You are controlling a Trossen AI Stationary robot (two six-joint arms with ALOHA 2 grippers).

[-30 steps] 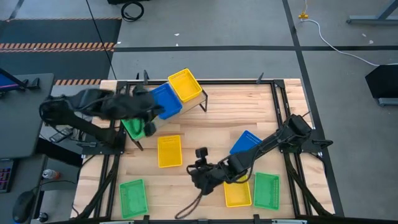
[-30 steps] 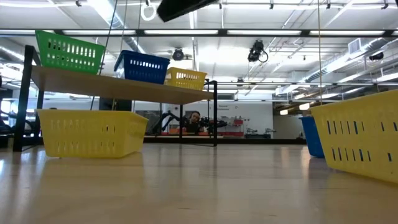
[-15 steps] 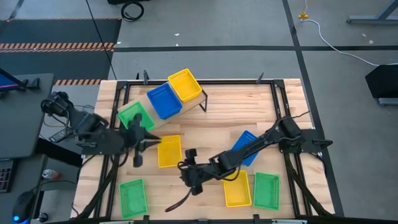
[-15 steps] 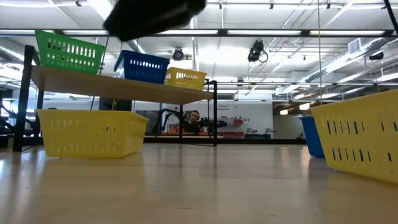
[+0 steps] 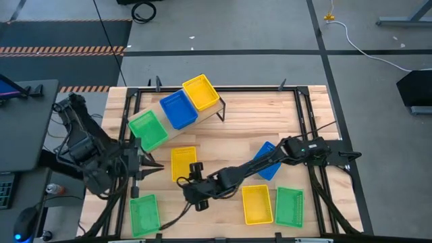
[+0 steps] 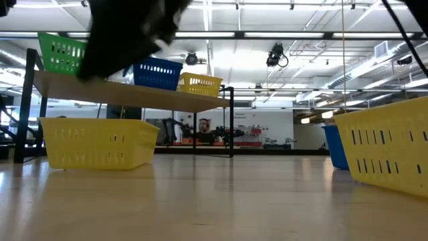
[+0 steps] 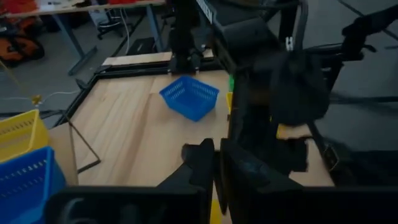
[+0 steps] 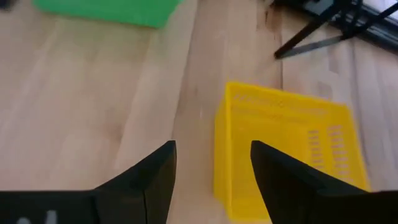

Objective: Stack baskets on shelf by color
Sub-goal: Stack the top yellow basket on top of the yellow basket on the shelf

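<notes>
Shelf: pale plank on thin black legs, standing on the far left part of the slatted desk. It carries three baskets in a row: a green basket, a blue basket and a yellow basket. In the low view the same three sit on top of the plank, green partly hidden behind a dark blurred arm.

Baskets on the desk, five:
- Yellow basket, just beside the right tool, on its far side; in the right wrist view it lies directly ahead of the tool, offset toward one finger.
- Green basket, near the front edge, to the left of the right tool.
- Yellow basket and green basket, side by side behind the right tool along its forearm.
- Blue basket, partly under the right arm.

Right tool: low over the desk between the front green basket and the middle yellow basket, fingers half open, nothing between them.

Left tool: off the shelf's near left corner, at the desk's left edge, well apart from the baskets on the desk. In the left wrist view its fingers stand nearly together with only a thin gap, gripping nothing.
</notes>
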